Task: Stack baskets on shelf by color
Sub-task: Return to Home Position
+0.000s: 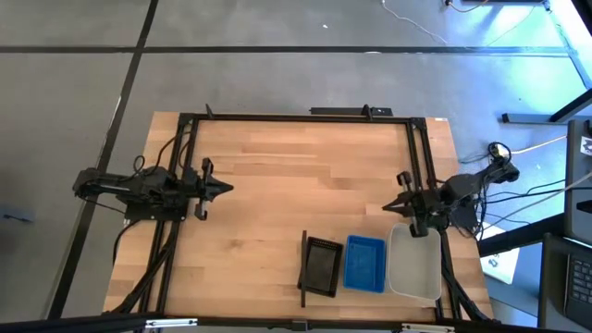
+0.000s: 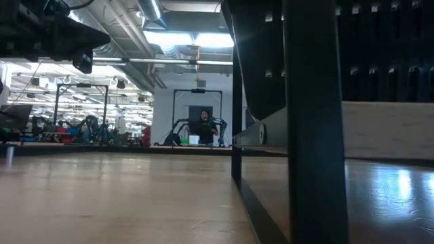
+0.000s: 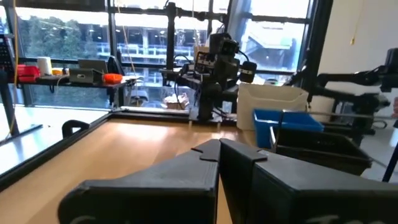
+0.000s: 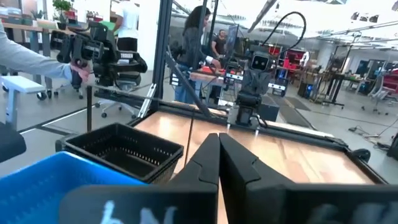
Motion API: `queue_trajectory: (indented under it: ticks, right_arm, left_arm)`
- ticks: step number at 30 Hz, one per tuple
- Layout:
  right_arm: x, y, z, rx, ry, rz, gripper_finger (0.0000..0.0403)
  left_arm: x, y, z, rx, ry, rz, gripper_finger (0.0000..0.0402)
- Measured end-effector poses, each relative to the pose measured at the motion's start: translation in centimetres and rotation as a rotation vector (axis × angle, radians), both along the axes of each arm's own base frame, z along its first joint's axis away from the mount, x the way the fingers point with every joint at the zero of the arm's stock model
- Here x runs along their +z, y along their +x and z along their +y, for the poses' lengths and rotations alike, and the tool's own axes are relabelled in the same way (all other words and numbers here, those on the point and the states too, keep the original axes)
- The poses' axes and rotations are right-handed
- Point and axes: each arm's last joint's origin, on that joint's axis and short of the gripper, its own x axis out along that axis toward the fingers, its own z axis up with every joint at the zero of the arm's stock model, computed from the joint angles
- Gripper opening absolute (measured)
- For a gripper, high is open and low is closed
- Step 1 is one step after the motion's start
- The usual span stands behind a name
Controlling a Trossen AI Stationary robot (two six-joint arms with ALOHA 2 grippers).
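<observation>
A black slotted basket (image 1: 323, 266), a blue basket (image 1: 364, 263) and a translucent white basket (image 1: 414, 263) stand side by side near the table's near edge, right of centre. Whether more are nested inside them, I cannot tell. A thin black upright bar (image 1: 303, 268) stands just left of the black basket; the shelf's panel does not show apart from the tabletop. My left gripper (image 1: 225, 188) is shut and empty over the table's left side. My right gripper (image 1: 388, 207) is shut and empty, just beyond the white basket. The baskets also show in the left wrist view (image 3: 289, 121) and the right wrist view (image 4: 124, 149).
The wooden table (image 1: 277, 157) has a black frame round its edges. The middle and far part of the tabletop show bare wood. In the low view the black bar (image 2: 312, 122) stands close in front. People show in the room behind the table (image 4: 199, 37).
</observation>
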Motion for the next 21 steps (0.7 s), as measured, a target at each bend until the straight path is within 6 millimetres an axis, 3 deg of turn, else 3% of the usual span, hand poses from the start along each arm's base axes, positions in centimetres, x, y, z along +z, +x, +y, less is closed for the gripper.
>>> queue_trajectory:
  ticks: [6,21]
  right_arm:
    - [-2.9,0.8,0.4,-0.001,-0.005,0.012,0.0000]
    - [-3.0,0.8,0.3,-0.025,0.012,0.028,0.0000]
  left_arm:
    - [-0.1,0.0,0.0,0.009,0.048,0.013,0.0000]
    - [-1.5,0.2,0.0,0.008,0.074,0.157,0.0000]
